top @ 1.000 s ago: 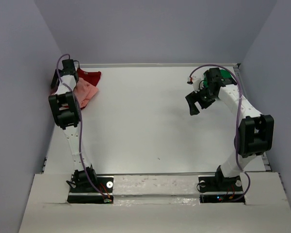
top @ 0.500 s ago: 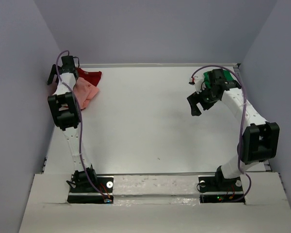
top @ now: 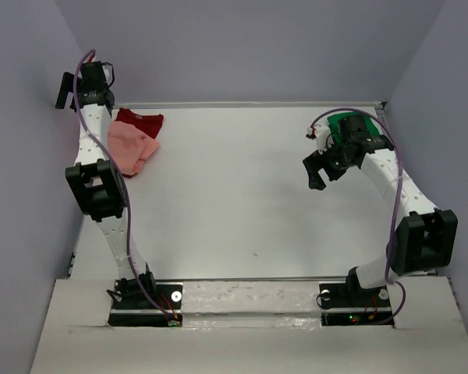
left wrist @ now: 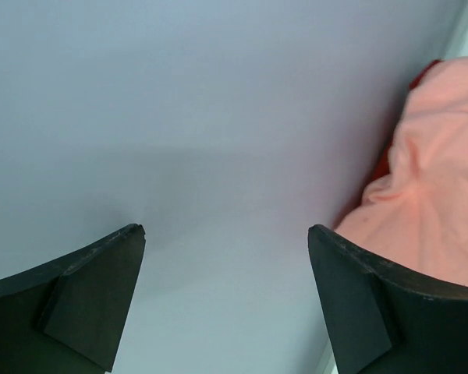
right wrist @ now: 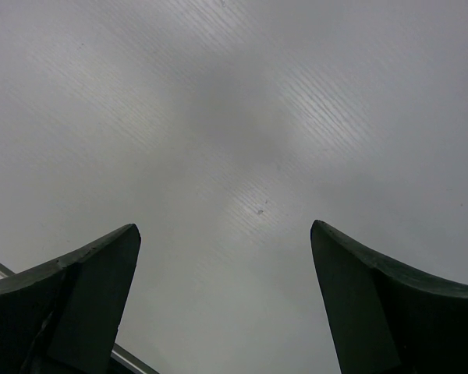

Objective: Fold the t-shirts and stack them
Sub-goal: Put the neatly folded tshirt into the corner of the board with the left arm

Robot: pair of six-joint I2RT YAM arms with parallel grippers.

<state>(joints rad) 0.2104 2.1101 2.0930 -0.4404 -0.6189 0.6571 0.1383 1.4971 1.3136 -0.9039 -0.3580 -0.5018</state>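
**A:** So, what's the layout here?

**B:** Big white table [top: 242, 202]. The left arm [top: 101, 187] stands stretched up tall along the left wall [top: 31, 156], with its wrist high over the far-left corner. The right arm [top: 405, 202] bends at the elbow near the right edge and reaches in toward the far right.

**A:** And the shirts?

**B:** The salmon-pink shirt [top: 131, 148] lies crumpled at the far left, overlapping the dark red shirt [top: 144, 123] behind it. The green shirt [top: 345, 121] is far right, mostly hidden behind the right wrist.

**A:** Either one gripping anything?

**B:** Nope. The left gripper [left wrist: 226, 234] is spread wide facing the wall, with pink cloth off to one side. The right gripper [right wrist: 226, 230] gapes wide above the tabletop, nothing between its fingers.
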